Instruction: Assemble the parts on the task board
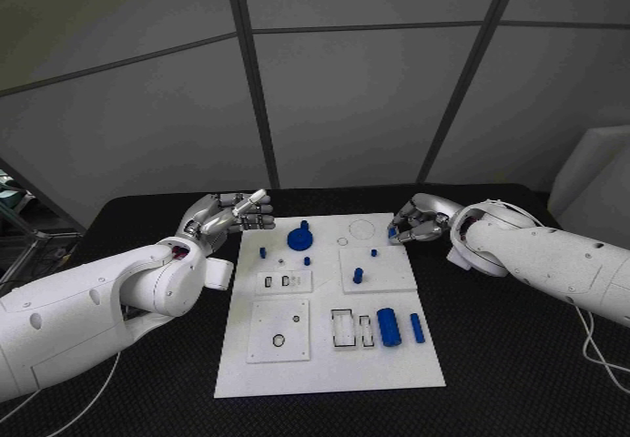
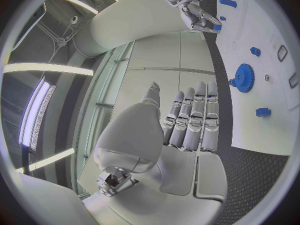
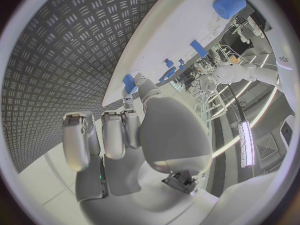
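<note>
Nearest the camera in the head view, the task board [image 1: 329, 369] lies flat on the middle of the black counter [image 1: 512, 364], its near edge toward the counter's near edge. On the board's near half, a large blue cylinder [image 1: 389, 326] and a thinner blue bar [image 1: 416, 328] lie side by side toward the board's right edge, just beside two rectangular slots [image 1: 352, 330]. A raised white plate [image 1: 279, 330] with an oval opening sits toward the board's left edge.

On the board's far half, a blue gear [image 1: 300, 239] stands near the far edge. A small blue block [image 1: 261, 252] lies close to the left edge, a short blue peg [image 1: 308, 260] stands near the gear, and another blue peg [image 1: 357, 273] stands on a second raised plate [image 1: 377, 269].

Left hand [image 1: 234, 217]: held above the counter just beyond the board's far left corner. In the left wrist view its fingers [image 2: 190, 120] are extended straight, side by side, and hold nothing; the gear [image 2: 242, 77] and the block [image 2: 263, 112] lie on the board beyond them.

Right hand [image 1: 418, 221]: positioned at the board's far right corner. Its fingers are drawn together on a small blue part [image 1: 392, 232], held at the fingertips just over the board's far right edge. In the right wrist view the same part [image 3: 129, 81] sits at the fingertips [image 3: 139, 80] against the board's edge.
</note>
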Robot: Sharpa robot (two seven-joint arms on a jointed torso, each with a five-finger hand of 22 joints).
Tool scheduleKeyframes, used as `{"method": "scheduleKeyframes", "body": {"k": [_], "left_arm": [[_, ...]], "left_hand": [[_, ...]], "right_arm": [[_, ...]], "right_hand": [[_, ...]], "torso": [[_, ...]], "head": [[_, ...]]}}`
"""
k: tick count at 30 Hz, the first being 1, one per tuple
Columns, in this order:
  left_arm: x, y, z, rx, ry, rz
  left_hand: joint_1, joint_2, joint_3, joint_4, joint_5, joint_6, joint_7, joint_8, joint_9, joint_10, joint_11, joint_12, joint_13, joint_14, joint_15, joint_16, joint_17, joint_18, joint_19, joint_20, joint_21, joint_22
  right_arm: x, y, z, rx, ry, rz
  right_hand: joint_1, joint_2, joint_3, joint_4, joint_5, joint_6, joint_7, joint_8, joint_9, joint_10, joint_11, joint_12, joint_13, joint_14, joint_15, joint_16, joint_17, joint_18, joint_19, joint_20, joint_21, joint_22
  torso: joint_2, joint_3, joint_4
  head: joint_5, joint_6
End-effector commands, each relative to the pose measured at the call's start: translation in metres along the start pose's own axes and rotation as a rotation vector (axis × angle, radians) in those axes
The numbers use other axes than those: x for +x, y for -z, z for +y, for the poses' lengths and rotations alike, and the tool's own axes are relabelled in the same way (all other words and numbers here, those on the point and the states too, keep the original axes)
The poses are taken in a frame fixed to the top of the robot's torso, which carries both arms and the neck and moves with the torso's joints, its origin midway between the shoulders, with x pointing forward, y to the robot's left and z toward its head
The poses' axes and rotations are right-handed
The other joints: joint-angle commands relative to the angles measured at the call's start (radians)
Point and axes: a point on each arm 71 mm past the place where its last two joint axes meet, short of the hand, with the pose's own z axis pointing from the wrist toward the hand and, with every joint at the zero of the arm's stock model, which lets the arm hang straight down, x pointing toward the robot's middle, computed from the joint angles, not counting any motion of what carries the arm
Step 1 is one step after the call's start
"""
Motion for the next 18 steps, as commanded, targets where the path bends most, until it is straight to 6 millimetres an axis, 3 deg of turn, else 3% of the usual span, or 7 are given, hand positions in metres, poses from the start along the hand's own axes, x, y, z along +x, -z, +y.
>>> {"method": "scheduleKeyframes", "body": {"k": [1,11,18], "left_arm": [[0.001,-0.001,-0.001,0.008,0.001,0.012],[0.000,0.000,-0.002,0.008,0.000,0.011],[-0.001,0.000,-0.002,0.007,-0.001,0.009]], "left_hand": [[0.002,0.010,-0.005,0.001,-0.003,0.005,-0.001,-0.006,-0.002,0.006,0.001,-0.004,-0.001,-0.004,0.001,-0.003,0.001,-0.013,-0.001,0.004,-0.005,-0.001],[0.002,0.010,-0.005,0.001,-0.003,0.005,-0.001,-0.006,-0.002,0.006,0.001,-0.004,-0.001,-0.004,0.001,-0.003,0.001,-0.013,-0.001,0.004,-0.005,-0.001],[0.002,0.010,-0.005,0.001,-0.003,0.005,-0.001,-0.006,-0.002,0.006,0.001,-0.004,-0.001,-0.004,0.001,-0.003,0.001,-0.013,-0.001,0.004,-0.005,-0.001]], "right_arm": [[-0.003,0.000,0.003,-0.013,0.019,-0.039],[-0.007,0.008,0.023,-0.083,0.015,-0.137],[-0.003,0.013,0.067,-0.157,-0.018,-0.164]], "right_hand": [[0.002,0.017,0.011,-0.002,0.006,0.012,-0.001,0.003,0.002,0.024,-0.009,0.006,0.137,0.065,-0.005,0.005,0.084,-0.008,0.105,-0.005,0.003,0.263],[0.008,0.037,0.029,-0.010,0.013,0.040,-0.009,0.006,0.005,0.025,-0.016,0.006,0.139,0.066,-0.011,0.006,0.086,-0.008,0.105,-0.010,0.003,0.263],[0.004,0.040,0.030,-0.009,0.013,0.046,-0.010,0.006,0.005,0.024,-0.017,0.005,0.138,0.065,-0.012,0.005,0.084,-0.008,0.105,-0.011,0.003,0.263]], "torso": [[0.000,0.0002,0.0000],[-0.003,-0.0015,-0.0018],[-0.010,-0.0048,-0.0036]], "head": [[0.000,0.000],[0.000,0.000],[0.008,-0.003]]}}
